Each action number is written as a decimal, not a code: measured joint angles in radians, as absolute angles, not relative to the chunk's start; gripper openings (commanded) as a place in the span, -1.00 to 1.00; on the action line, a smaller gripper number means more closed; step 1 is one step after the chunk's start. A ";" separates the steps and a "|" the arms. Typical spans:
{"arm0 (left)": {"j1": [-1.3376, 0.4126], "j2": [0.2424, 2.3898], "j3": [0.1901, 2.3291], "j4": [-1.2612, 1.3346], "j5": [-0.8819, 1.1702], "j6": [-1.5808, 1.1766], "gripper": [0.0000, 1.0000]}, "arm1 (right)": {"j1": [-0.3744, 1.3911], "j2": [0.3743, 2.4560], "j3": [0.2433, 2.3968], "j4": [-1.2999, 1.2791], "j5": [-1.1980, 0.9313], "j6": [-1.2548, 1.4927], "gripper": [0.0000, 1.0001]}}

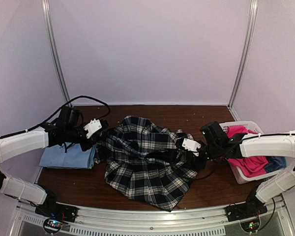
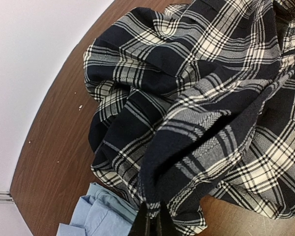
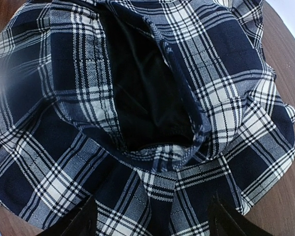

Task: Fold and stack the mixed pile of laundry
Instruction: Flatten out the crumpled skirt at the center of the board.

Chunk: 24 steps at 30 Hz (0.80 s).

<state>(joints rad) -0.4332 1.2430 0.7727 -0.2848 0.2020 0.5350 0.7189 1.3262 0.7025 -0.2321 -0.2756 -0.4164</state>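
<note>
Plaid shirt (image 1: 147, 162) lies rumpled on the desk (image 1: 187, 115). The left fingers (image 2: 147, 223) pinch a fold at its left edge; the right fingers (image 3: 76, 223) hang spread wide over its right side. A light blue shirt (image 1: 69, 158) lies just left of it, a basket (image 1: 243, 174) to its right.

plaid shirt (image 1: 145, 164) fills the middle of the table (image 1: 187, 112); blue shirt (image 1: 69, 157) blocks its left edge, basket (image 1: 240, 175) its right. far edge and near-left corner lie bare.

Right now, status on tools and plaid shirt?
Left tool shut on plaid shirt edge. Right tool open above it. Shirt bunched mid-table. Light blue shirt beneath left arm.
</note>
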 measured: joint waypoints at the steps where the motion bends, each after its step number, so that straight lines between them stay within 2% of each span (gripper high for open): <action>1: -0.431 1.243 0.773 -0.285 0.202 0.533 -1.00 | 0.719 1.343 0.707 -0.222 -0.284 -0.423 0.57; 7: -0.424 1.242 0.773 -0.284 0.214 0.519 -1.00 | 0.743 1.445 0.758 -0.155 -0.308 -0.459 0.60; 9: -0.424 1.242 0.773 -0.282 0.218 0.516 -1.00 | 0.747 1.467 0.771 -0.136 -0.308 -0.469 0.52; 10: -0.424 1.242 0.773 -0.281 0.220 0.514 -1.00 | 0.749 1.474 0.776 -0.129 -0.308 -0.475 0.40; 14: -0.419 1.242 0.772 -0.277 0.223 0.507 -1.00 | 0.749 1.485 0.783 -0.088 -0.307 -0.497 -0.30; 17: -0.413 1.242 0.772 -0.276 0.222 0.499 -1.00 | 0.749 1.486 0.789 -0.085 -0.290 -0.503 -0.89; 18: -0.410 1.240 0.772 -0.275 0.221 0.495 -1.00 | 0.749 1.486 0.794 -0.089 -0.282 -0.510 -1.00; 24: -0.405 1.198 0.776 -0.258 0.209 0.447 -1.00 | 0.751 1.420 0.821 -0.122 -0.182 -0.493 -1.00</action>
